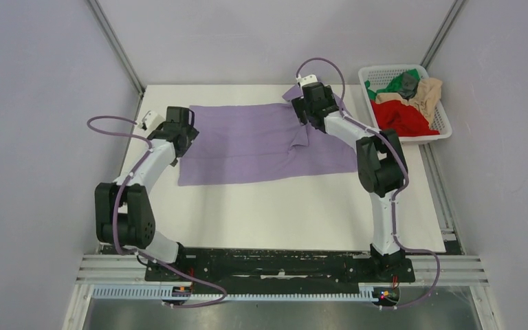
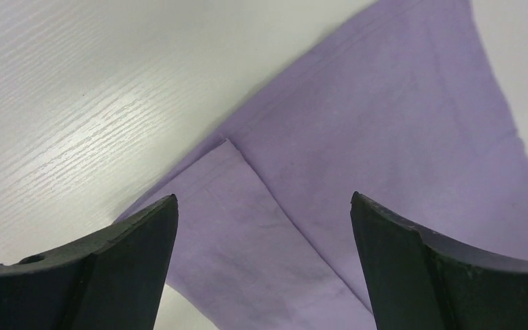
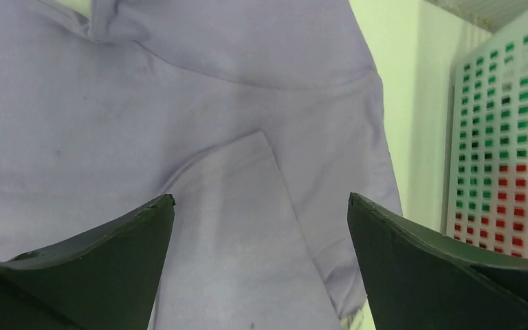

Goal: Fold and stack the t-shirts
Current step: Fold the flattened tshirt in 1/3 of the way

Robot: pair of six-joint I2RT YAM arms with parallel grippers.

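Purple t-shirt spread flat on the far half of the white desk, long axis running left to right across it. Hem end, marked by stitched lines, toward the left arm. Neck end seemingly toward the right, on the side of the white basket heaped with red, green, beige and grey clothes. Left edge of the cloth reaching under the left wrist, right end partly hidden under the right arm. Small sleeve tip poking out at the far right corner.

Left jaws spread wide, gripping nothing, poised over the hem corner. Between them a narrow hem flap, doubled back on the cloth, pointed end away from the wrist. Contact between tips and fabric: cannot tell.

Right jaws equally wide, likewise empty, set above a folded flap of the same shirt, with soft creases fanning off toward the far side. Perforated basket wall at the right of that wrist view, a strip of bare desk between shirt edge and basket.
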